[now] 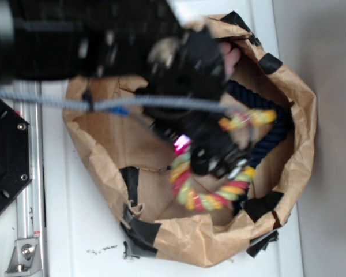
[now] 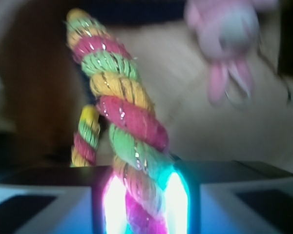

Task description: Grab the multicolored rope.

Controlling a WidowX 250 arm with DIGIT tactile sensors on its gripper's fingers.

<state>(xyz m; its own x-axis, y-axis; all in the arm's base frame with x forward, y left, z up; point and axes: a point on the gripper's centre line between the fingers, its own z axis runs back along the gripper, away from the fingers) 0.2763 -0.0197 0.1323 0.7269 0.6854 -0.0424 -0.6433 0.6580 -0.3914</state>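
Observation:
The multicolored rope (image 1: 203, 196) is a thick twist of pink-red, yellow and green strands, curved in a U inside the brown paper bag (image 1: 104, 138). In the wrist view the multicolored rope (image 2: 124, 105) runs up from between my two glowing pads (image 2: 178, 200), which press on it from both sides. My gripper (image 2: 145, 204) is shut on it. In the exterior view my black gripper (image 1: 187, 151) sits over the rope's left arm, with the rope's other end (image 1: 251, 119) showing to the right.
A dark navy rope (image 1: 271, 130) curls along the bag's right side. A pink soft toy (image 2: 224, 34) lies farther in. The arm (image 1: 75, 40) and a grey cable (image 1: 57, 103) cross the bag's top-left. A black mount (image 1: 6, 158) stands at left.

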